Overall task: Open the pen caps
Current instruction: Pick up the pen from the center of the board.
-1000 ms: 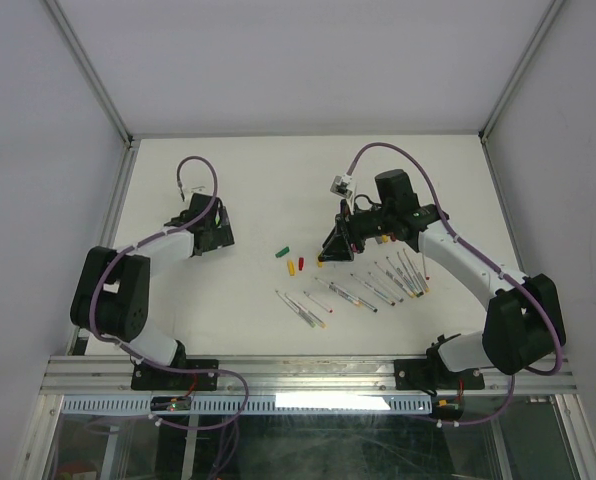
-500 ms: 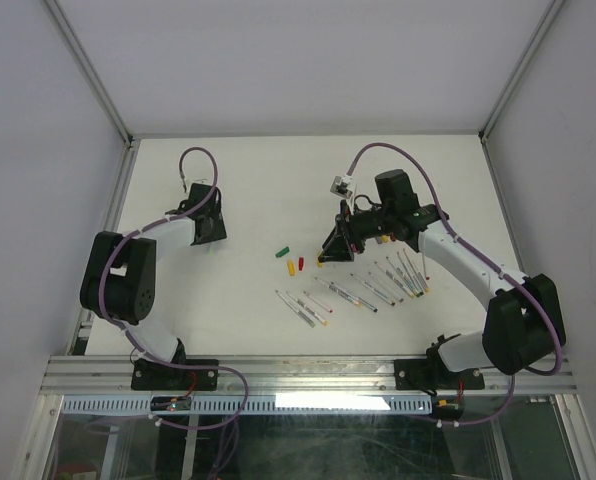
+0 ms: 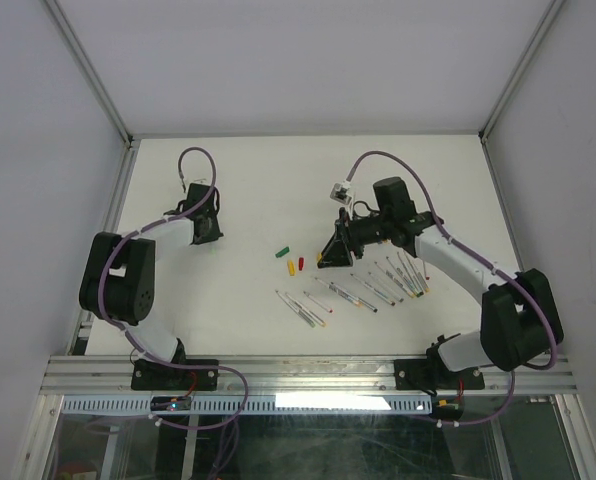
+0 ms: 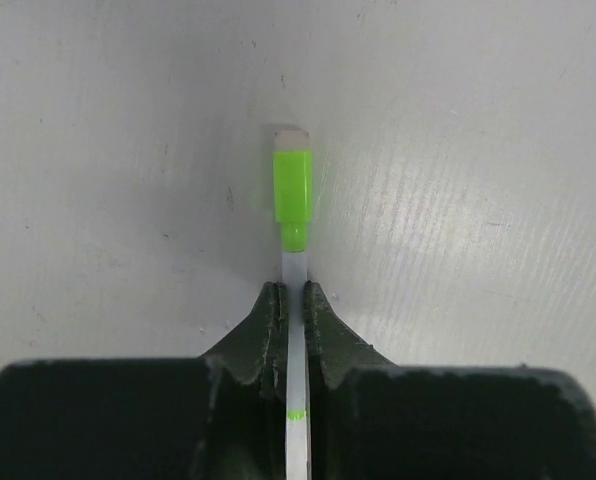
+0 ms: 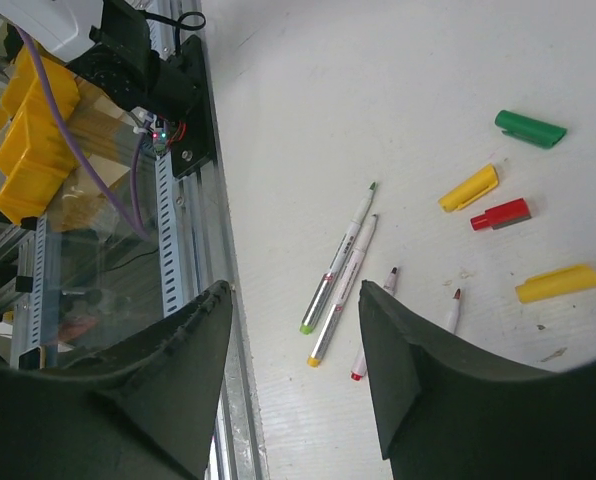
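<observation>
In the left wrist view my left gripper (image 4: pixel 293 290) is shut on a pen (image 4: pixel 296 270) with a white barrel. The pen's bright green cap (image 4: pixel 292 195) sticks out past the fingertips, just above the table. In the top view the left gripper (image 3: pixel 206 232) is at the table's left. My right gripper (image 3: pixel 330 255) hangs open over the middle with nothing between its fingers (image 5: pixel 188 340). Below it lie uncapped pens (image 5: pixel 340 258) and loose pen caps: green (image 5: pixel 530 128), yellow (image 5: pixel 469 188), red (image 5: pixel 500 214) and another yellow (image 5: pixel 558 283).
Several more pens (image 3: pixel 363 290) lie in a loose row on the white table (image 3: pixel 258 190), in front of the right gripper. Loose caps (image 3: pixel 291 264) sit left of it. The metal frame rail (image 3: pixel 308 375) runs along the near edge.
The left gripper has shut on the green-capped pen and its arm has shifted only a little. The right arm has shifted only slightly.
</observation>
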{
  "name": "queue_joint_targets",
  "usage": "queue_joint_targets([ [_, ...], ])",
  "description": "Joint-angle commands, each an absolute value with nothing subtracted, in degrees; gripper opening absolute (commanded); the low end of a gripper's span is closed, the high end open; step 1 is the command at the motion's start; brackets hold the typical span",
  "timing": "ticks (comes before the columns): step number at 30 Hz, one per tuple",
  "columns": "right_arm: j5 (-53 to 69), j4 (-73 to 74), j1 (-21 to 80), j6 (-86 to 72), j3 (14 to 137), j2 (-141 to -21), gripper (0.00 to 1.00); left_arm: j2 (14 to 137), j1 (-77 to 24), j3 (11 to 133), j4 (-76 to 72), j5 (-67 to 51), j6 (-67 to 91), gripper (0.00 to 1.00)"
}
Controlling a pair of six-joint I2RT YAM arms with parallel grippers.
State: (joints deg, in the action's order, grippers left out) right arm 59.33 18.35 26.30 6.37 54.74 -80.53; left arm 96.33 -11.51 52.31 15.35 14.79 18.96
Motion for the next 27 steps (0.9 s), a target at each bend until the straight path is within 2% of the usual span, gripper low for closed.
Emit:
queue_joint_targets([
  [1,61.3,7.9,26.2,-0.1,52.4,-81.5,0.56,93.8,-11.8,49.4,15.0,8.7,21.4,0.00],
  [7,60.3,-1.0,27.1,-5.9,48.9,-83.3,0.57,87.4,-11.8,45.1,12.2,6.3,23.8,0.00],
  [12,60.9,-14.0,28.0,-14.3,44.3,-84.0,0.58,81.5,-12.0,41.0,9.0,3.4,26.4,0.00],
  [18,61.1,-25.3,28.3,-21.0,40.4,-84.3,0.62,74.0,-13.0,34.2,1.0,-5.0,31.1,0.00],
  [21,61.0,-31.2,28.3,-24.9,38.7,-84.7,0.66,70.4,-14.0,29.7,-6.8,-10.6,34.5,0.00],
  [27,58.2,-40.3,28.6,-30.8,35.1,-85.8,0.86,65.6,-21.8,23.0,-24.8,-15.9,45.0,0.00],
])
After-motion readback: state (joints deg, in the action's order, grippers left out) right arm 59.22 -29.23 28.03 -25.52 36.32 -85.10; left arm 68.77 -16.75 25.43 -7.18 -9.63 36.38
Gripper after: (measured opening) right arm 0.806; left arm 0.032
